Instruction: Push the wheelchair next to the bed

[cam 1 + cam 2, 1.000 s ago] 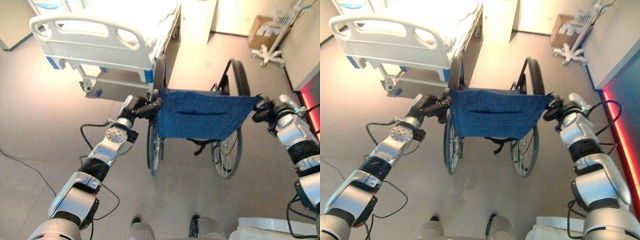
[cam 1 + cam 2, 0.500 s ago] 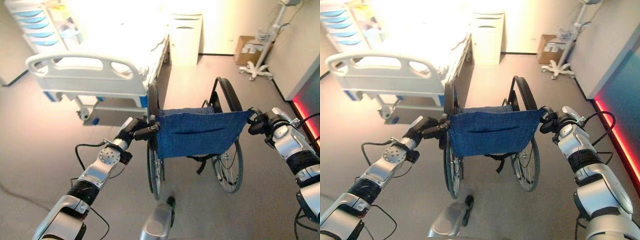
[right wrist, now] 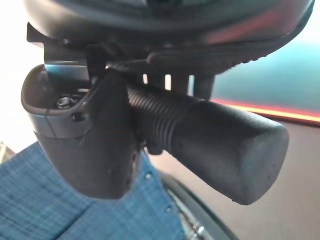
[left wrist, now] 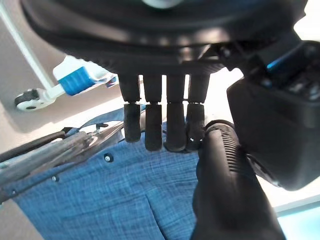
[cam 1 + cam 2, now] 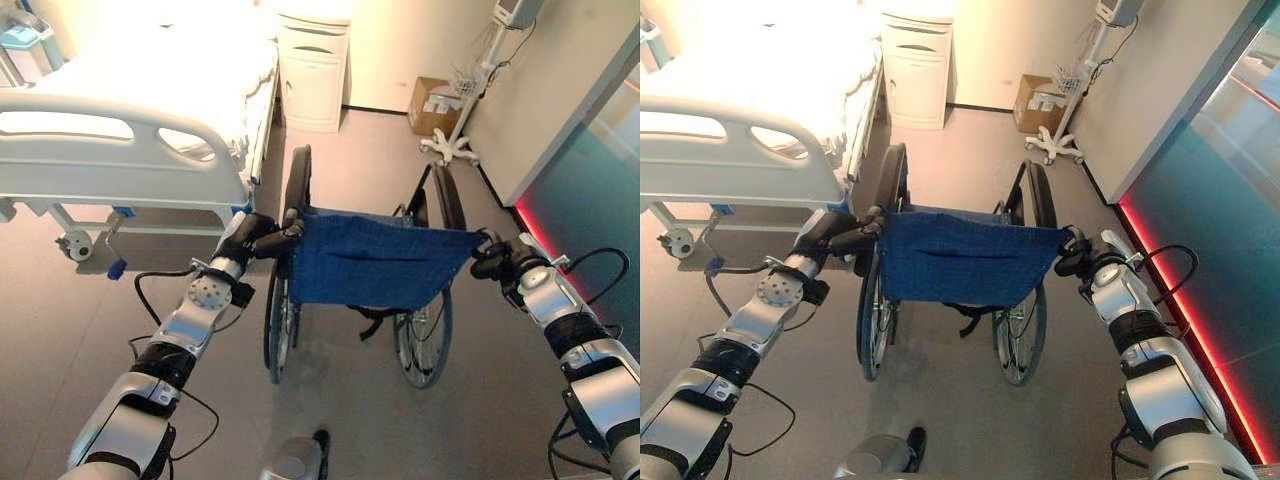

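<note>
Two robot hands are engaged on the wheelchair (image 5: 375, 262). Left robot hand (image 5: 253, 236) has its fingers (image 4: 152, 134) curled round the left push handle (image 4: 225, 185); right robot hand (image 5: 497, 262) is wrapped round the right push handle (image 3: 210, 142). Blue fabric backrest (image 5: 960, 258) spans between both hands. Wheelchair stands on the floor (image 5: 60, 320), beyond the hands. Bed (image 5: 120, 140) lies ahead of the left hand, its footboard (image 5: 730, 150) just beside the chair's left wheel (image 5: 295, 185). White cabinet (image 5: 312, 70) stands further ahead.
</note>
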